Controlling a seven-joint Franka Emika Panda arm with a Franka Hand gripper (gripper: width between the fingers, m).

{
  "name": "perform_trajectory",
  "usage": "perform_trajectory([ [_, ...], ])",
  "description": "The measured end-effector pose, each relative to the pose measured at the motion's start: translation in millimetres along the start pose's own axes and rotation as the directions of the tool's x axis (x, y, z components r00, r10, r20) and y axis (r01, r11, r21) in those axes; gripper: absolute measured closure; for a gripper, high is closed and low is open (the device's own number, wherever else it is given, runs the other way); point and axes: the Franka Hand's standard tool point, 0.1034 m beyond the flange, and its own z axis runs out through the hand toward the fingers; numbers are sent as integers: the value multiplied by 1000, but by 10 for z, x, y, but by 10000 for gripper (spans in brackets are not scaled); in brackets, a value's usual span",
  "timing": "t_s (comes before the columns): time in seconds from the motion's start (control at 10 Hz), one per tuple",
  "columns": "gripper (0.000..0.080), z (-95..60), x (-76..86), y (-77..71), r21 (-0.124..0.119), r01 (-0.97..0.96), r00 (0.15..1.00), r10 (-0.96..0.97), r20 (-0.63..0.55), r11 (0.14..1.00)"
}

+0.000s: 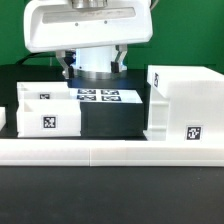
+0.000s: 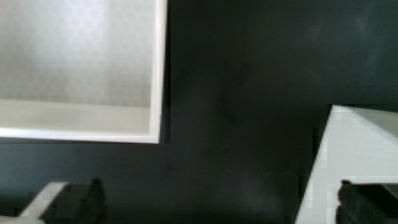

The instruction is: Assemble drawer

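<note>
A small open white drawer box (image 1: 45, 112) with a marker tag on its front sits on the dark table at the exterior view's left. A larger white drawer housing (image 1: 185, 105) stands at the right. My gripper (image 1: 92, 72) hangs above the table between them, towards the back. In the wrist view the gripper (image 2: 217, 205) is open and holds nothing. Mostly dark table shows between its dark fingertips (image 2: 71, 200). One white part's hollow inside (image 2: 80, 70) lies beside one finger, and a white panel edge (image 2: 356, 150) lies by the other finger.
The marker board (image 1: 97, 96) lies flat on the table below the gripper, between the two white parts. A long white rail (image 1: 110, 152) runs across the front of the table.
</note>
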Motion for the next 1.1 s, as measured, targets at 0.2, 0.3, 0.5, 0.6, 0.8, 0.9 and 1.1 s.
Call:
perform_trajectory([
  [0.2,150,76,-51,23,-16,3,1000,-3,-14,1000],
  [0.3,150,177,-164,66,-31,14,1000,-15,-20,999],
  [0.5,150,358,-330,173,-58,26,999,-28,-28,998],
  [0.6,150,457,-361,211,-70,26,999,-28,-32,997],
  [0.8,150,569,-394,234,-78,25,999,-27,-28,997],
  [0.9,150,630,-406,251,-85,23,999,-26,-30,996],
  [1.1,150,756,-436,268,-97,27,999,-30,-32,995],
])
